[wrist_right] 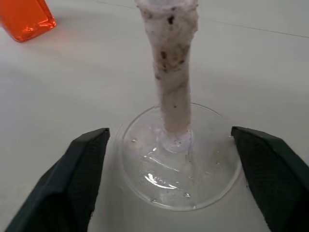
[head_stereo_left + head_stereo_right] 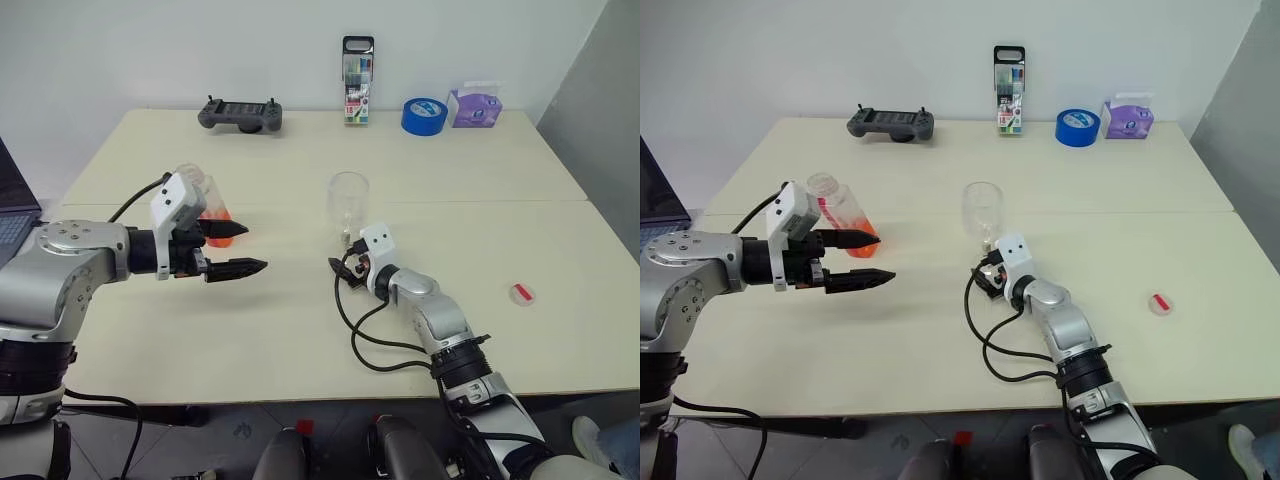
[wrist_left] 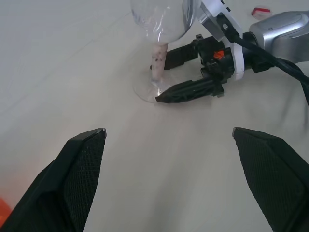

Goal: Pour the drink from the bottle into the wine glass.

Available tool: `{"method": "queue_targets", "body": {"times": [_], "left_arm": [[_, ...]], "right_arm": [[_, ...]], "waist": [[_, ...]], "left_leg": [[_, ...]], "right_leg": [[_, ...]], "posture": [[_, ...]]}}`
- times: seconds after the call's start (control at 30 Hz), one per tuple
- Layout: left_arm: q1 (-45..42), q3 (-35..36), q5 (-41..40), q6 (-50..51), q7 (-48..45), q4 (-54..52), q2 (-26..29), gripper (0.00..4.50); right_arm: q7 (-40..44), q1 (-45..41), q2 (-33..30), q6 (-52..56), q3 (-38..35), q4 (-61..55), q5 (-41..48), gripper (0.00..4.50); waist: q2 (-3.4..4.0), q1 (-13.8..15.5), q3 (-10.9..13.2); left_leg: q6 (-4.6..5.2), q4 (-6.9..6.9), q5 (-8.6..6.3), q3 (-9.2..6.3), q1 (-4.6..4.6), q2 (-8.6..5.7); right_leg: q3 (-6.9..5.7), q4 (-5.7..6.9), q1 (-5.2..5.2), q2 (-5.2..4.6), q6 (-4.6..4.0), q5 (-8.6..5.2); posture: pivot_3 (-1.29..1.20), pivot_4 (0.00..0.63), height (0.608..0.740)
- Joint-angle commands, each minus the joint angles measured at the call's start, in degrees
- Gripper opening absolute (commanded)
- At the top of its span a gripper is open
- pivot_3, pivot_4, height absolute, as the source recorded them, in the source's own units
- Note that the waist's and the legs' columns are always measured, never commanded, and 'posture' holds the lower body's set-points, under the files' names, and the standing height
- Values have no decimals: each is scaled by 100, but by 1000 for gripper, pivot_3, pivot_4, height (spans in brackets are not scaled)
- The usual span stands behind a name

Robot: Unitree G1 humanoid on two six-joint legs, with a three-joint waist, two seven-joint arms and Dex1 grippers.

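Note:
The bottle (image 2: 838, 212) stands on the table with no cap on, and the orange-red drink (image 2: 858, 240) fills its lower part. My left gripper (image 2: 238, 249) is open just in front of it, and the bottle is beside the fingers, not between them. The wine glass (image 2: 348, 198) stands upright mid-table with a clear bowl. Its stem (image 1: 173, 72) is wrapped in whitish speckled material. My right gripper (image 1: 170, 130) is open low at the table, one finger on each side of the round foot (image 1: 203, 179), not touching the stem.
A small red-and-white cap (image 2: 520, 293) lies on the table to the right. Along the far edge are a game controller (image 2: 240, 114), a marker pack (image 2: 357, 80), a blue tape roll (image 2: 424, 115) and a purple box (image 2: 475, 105). A laptop (image 2: 12, 215) sits at the left edge.

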Motion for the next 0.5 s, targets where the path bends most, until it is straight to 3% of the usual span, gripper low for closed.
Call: {"method": "queue_targets", "body": {"times": [0.03,0.27,0.5], "left_arm": [[84,239,169,-283,239,79,-106,4500],[725,1002,184,-662,981,36,-633,4500],[1459,1842,581,-1360,2280,41,-1303,4500]], "right_arm": [[250,165,-179,414,106,-531,64,4483],[672,641,-995,1680,145,-2526,289,4483],[1258,537,-2415,3356,-928,-4351,1227,4483]], "waist": [[0,1,0],[1,26,2],[2,61,4]], "left_leg": [[0,-1,0,0,-1,-1],[0,0,0,-1,-30,0],[-1,1,0,-7,-34,1]], "right_leg": [[0,-1,-1,0,0,0],[0,-4,-26,-29,0,0],[-1,-1,-32,-34,1,-1]], "posture": [[0,150,740],[0,150,740],[0,150,740]]}}
